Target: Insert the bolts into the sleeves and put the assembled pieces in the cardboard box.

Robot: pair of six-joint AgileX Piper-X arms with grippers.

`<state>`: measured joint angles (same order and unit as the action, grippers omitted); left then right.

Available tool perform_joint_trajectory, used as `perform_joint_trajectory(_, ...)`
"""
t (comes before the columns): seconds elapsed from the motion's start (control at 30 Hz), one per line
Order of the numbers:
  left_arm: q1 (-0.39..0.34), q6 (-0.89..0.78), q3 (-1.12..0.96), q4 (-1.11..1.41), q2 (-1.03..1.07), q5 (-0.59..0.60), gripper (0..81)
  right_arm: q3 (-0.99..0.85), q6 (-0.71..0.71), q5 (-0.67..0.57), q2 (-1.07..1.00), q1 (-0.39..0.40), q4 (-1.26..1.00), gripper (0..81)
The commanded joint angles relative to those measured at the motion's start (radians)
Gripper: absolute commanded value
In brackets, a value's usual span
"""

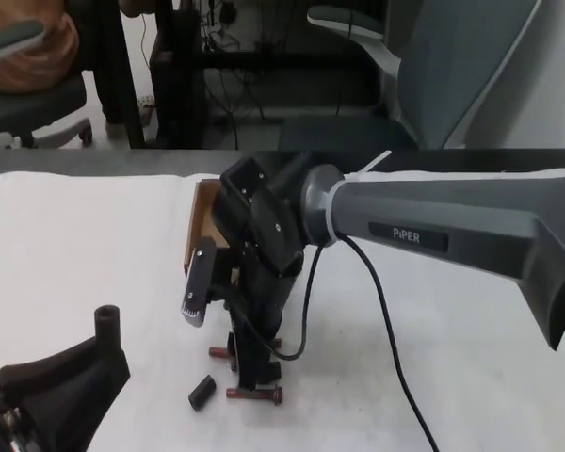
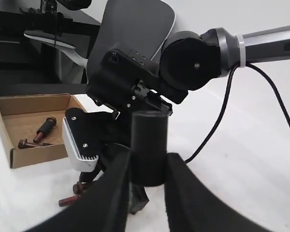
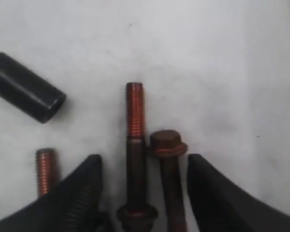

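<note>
My left gripper (image 2: 147, 164) is shut on a black sleeve (image 2: 149, 142) and holds it upright near the bench's front left (image 1: 106, 322). My right gripper (image 3: 142, 193) is open and points down at the white bench. Two rust-coloured bolts lie side by side between its fingers, a long one (image 3: 135, 140) and one with its hex head (image 3: 167, 142) toward the camera. A third bolt (image 3: 44, 169) lies just outside one finger. A second black sleeve (image 3: 24, 87) lies loose nearby (image 1: 201, 392). The cardboard box (image 2: 38, 157) stands behind the right gripper and holds an assembled piece (image 2: 44, 128).
The right arm (image 1: 452, 231) stretches in from the right and hides most of the box (image 1: 196, 226) in the high view. Its cable (image 1: 395, 377) trails over the white cloth. Office chairs stand beyond the bench's far edge.
</note>
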<state>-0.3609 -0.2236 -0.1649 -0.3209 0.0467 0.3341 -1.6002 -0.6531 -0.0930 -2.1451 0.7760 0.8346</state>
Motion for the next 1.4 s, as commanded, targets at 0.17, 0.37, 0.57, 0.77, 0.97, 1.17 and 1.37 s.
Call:
perform_joint_trajectory(0.17,0.0,-0.001,-0.002,0.013,-0.008,0.005,1.8,-0.125,-0.005,-0.017,-0.001,0.0,0.124,50.0)
perform_joint_trajectory(0.37,0.0,-0.001,-0.002,0.013,-0.008,0.005,1.8,-0.16,-0.016,0.002,-0.001,0.0,0.025,40.7)
perform_joint_trajectory(0.57,0.0,-0.001,-0.002,0.013,-0.008,0.005,1.8,-0.16,-0.078,0.071,-0.017,0.0,0.029,40.7)
perform_joint_trajectory(0.77,0.0,-0.001,-0.002,0.013,-0.008,0.005,1.8,-0.144,-0.095,0.087,-0.022,-0.026,0.021,40.7)
perform_joint_trajectory(0.97,0.0,0.007,-0.002,0.013,-0.008,0.005,1.8,-0.142,-0.088,0.08,-0.022,-0.039,0.051,40.7)
perform_joint_trajectory(1.17,0.0,0.007,-0.002,0.013,-0.008,0.005,1.8,-0.13,-0.076,0.06,-0.022,-0.033,0.097,40.7)
perform_joint_trajectory(1.37,0.0,0.023,-0.002,0.013,-0.008,0.005,1.8,-0.113,-0.058,0.043,-0.024,-0.029,0.099,40.7)
